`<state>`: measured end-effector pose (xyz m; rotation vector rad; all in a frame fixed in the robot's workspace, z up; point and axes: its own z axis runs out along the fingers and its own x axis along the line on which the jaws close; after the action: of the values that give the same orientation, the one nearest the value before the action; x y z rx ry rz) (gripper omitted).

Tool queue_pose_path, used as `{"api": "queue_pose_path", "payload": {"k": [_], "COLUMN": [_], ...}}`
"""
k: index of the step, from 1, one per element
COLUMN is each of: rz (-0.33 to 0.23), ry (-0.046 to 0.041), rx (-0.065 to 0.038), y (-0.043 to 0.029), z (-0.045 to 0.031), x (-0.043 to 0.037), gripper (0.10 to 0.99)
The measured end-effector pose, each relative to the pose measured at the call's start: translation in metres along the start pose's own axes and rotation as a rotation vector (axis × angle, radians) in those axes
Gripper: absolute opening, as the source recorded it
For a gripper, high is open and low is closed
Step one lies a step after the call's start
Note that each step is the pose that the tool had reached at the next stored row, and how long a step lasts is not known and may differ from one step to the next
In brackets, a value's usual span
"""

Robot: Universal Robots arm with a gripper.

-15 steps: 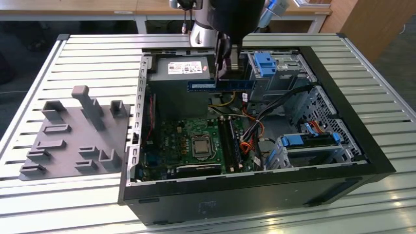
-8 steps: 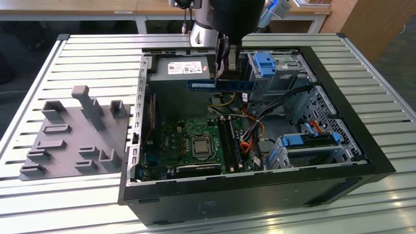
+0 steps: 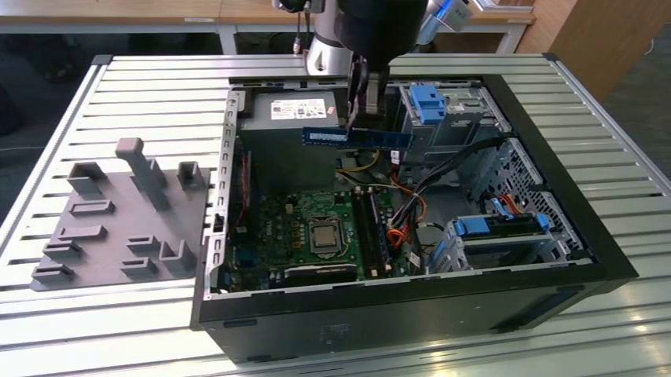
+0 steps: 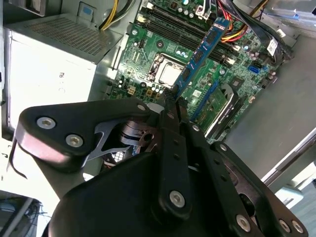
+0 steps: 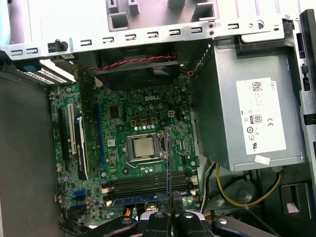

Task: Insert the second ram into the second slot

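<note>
Blue second ram between fingers

A table of pale metal slats, running across the exterior view, is carrying everything. Two things are lying directly on it. A black computer case is lying on its side towards the exterior view's right, its open face turning upward, and it is taking up much of the surface from the near edge to the far one. Just beside it, on the exterior view's left, a flat grey plate is sitting on the slats, with several upright grey blocks and posts rising from it. Whether the plate's edge is touching the case's wall is hard to tell. Bare slats are showing around both
</note>
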<state>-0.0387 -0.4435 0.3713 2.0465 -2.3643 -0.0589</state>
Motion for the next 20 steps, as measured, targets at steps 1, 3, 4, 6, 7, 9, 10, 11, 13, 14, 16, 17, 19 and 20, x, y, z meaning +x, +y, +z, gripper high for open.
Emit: {"api": "queue_pose_path", "payload": {"k": [1, 3, 4, 6, 7, 9, 10, 11, 13, 14, 16, 17, 19, 20], "rz": [0.005, 0.016, 0.020, 0.029, 0.033, 0.041, 0.045, 0.047, 0.054, 0.057, 0.064, 0.067, 0.074, 0.078], "ry": [-0.0002, -0.0006, -0.0008, -0.0011, -0.0012, -0.0015, -0.0017, -0.0018, -0.0020, -0.0022, -0.0024, -0.0025, -0.0028, -0.0030], "rx": [0.000, 0.000, 0.000, 0.000, 0.000, 0.001, 0.001, 0.001, 0.001, 0.001, 0.001, 0.001, 0.001, 0.001], "y": [0.0000, 0.0000, 0.0000, 0.0000, 0.0000, 0.0000, 0.0000, 0.0000, 0.0000, 0.0000, 0.0000, 0.0000, 0.0000, 0.0000], "z": [0.0000, 0.0001, 0.0001, 0.0001, 0.0001, 0.0001, 0.0001, 0.0001, 0.0001, 0.0001, 0.0001, 0.0001, 0.0001, 0.0001], "x": [0.0000, 0.0000, 0.0000, 0.0000, 0.0000, 0.0000, 0.0000, 0.0000, 0.0000, 0.0000, 0.0000, 0.0000, 0.0000, 0.0000], "gripper": [0.137, 0.137, 0.137, 0.137, 0.137, 0.137, 0.137, 0.137, 0.137, 0.137, 0.137, 0.137, 0.137, 0.137]}}
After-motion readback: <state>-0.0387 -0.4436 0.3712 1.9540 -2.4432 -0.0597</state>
